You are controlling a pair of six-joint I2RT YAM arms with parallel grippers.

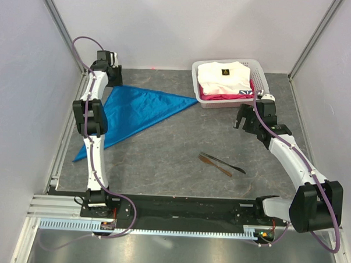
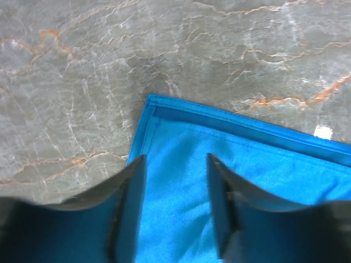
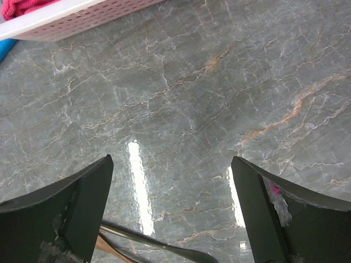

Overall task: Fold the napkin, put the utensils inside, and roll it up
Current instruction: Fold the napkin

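**Blue napkin lies as a triangle, both grippers open**

Look at the napkin (image 1: 135,109). It is bright blue and thin, and it lies flat on the left side of the bench (image 1: 181,137). It makes a triangle. One long tip points at the white basket (image 1: 203,100), and another tip points to the near left edge. In your left wrist view you can see one corner with a neat stitched edge.

Your left gripper (image 2: 175,164) is right over that far corner. Its jaws are apart, the blue cloth shows flat in the gap between them, and it grips nothing.

The utensils (image 1: 222,164) lie close together on the bare bench, well apart from the napkin. They are two thin, dark pieces. One is brownish and the other is dark with a pointed end.

Your right gripper (image 3: 171,164) is wide open and holds nothing. It hangs over bare bench between the basket and the utensils.
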